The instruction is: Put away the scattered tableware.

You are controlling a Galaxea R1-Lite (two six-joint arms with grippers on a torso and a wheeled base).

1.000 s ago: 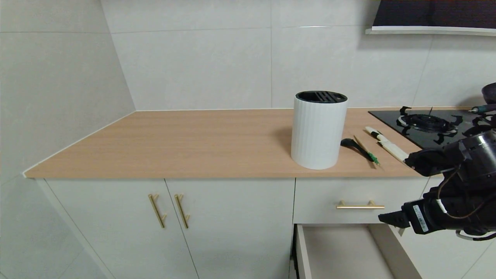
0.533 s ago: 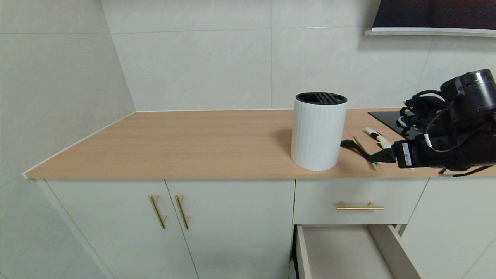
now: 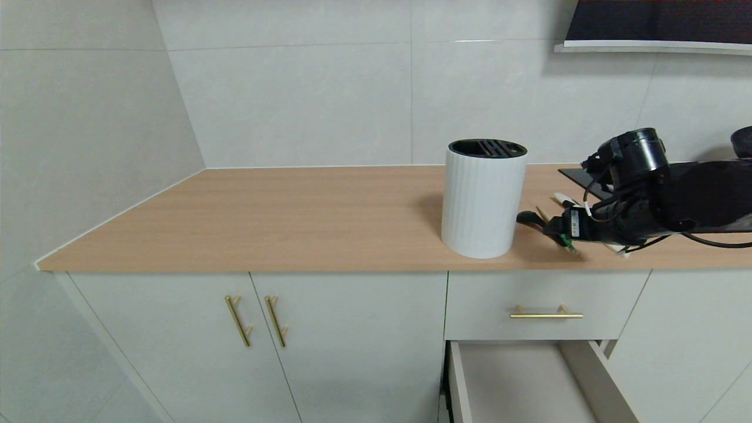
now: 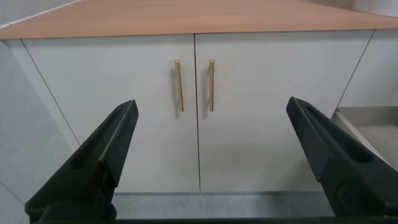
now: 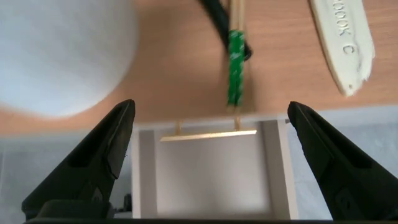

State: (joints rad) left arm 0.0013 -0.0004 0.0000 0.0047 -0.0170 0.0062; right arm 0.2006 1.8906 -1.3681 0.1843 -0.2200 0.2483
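Note:
A white ribbed utensil holder (image 3: 483, 200) with a black slotted top stands on the wooden countertop (image 3: 294, 217). To its right lie a black spoon (image 3: 527, 217), a pair of chopsticks with a green end (image 3: 567, 242) and a white knife (image 3: 563, 199). My right gripper (image 3: 555, 230) hovers low over these, open, holding nothing. In the right wrist view the gripper (image 5: 210, 107) brackets the chopsticks' green end (image 5: 235, 68), with the spoon handle (image 5: 214, 15), knife handle (image 5: 342, 43) and holder (image 5: 56, 50) around it. My left gripper (image 4: 211, 106) is open, down in front of the cabinet doors.
Below the counter's right part, a lower drawer (image 3: 517, 382) stands pulled out under a shut drawer with a gold handle (image 3: 546, 315). Two cabinet doors with gold handles (image 4: 194, 84) are shut. A black stove edge (image 3: 578, 175) lies behind my right arm.
My right arm has risen from beside the drawers to counter height and swung left, bringing its gripper over the chopsticks and spoon. The tableware has not moved.

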